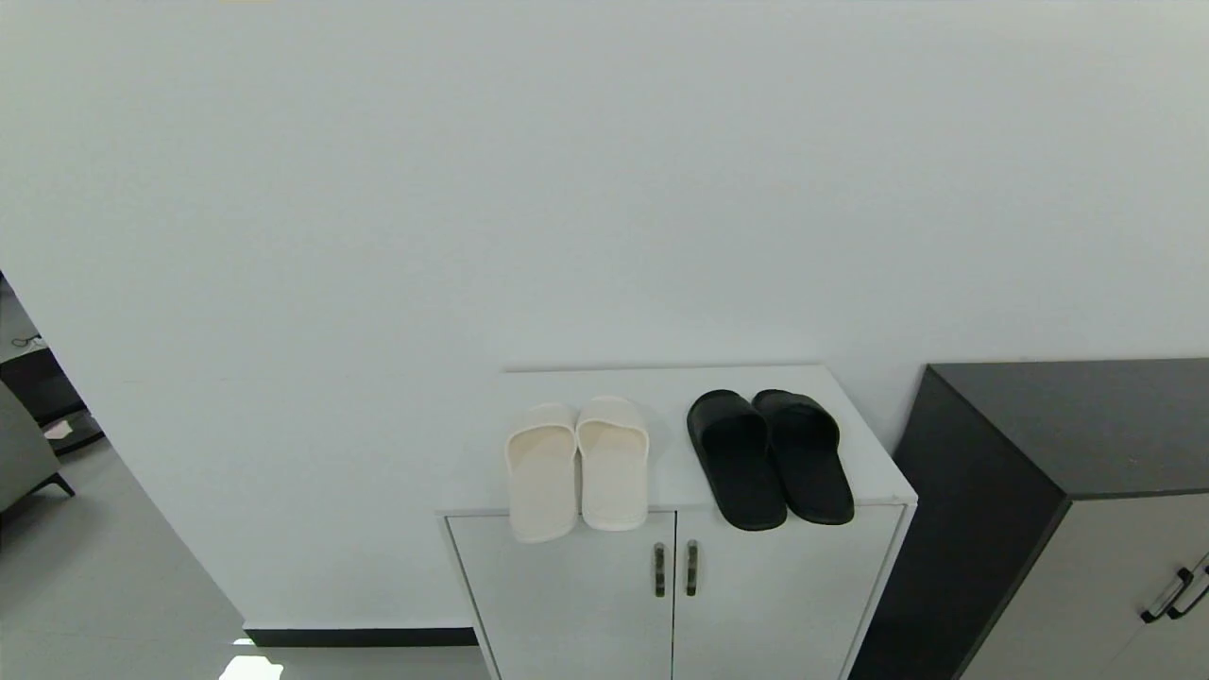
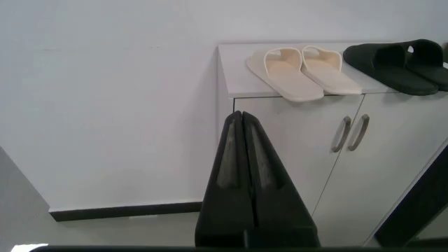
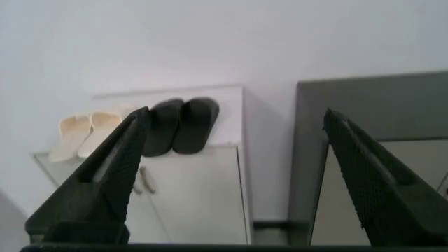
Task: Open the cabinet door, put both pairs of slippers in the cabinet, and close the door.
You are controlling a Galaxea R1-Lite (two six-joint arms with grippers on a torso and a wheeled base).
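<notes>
Nothing was done yet as I saw it: the cabinet stood closed, cream slippers on the left of its top, black slippers on the right. My left gripper was pinched together, empty; my right gripper gaped wide, holding nothing.

cabinet: white, 2 doors shut | cream slippers left on top | black slippers right, heels overhanging

White cabinet, lower part cut off; dark cabinet, cut off at right; black slippers, cropped in left wrist view.
</notes>
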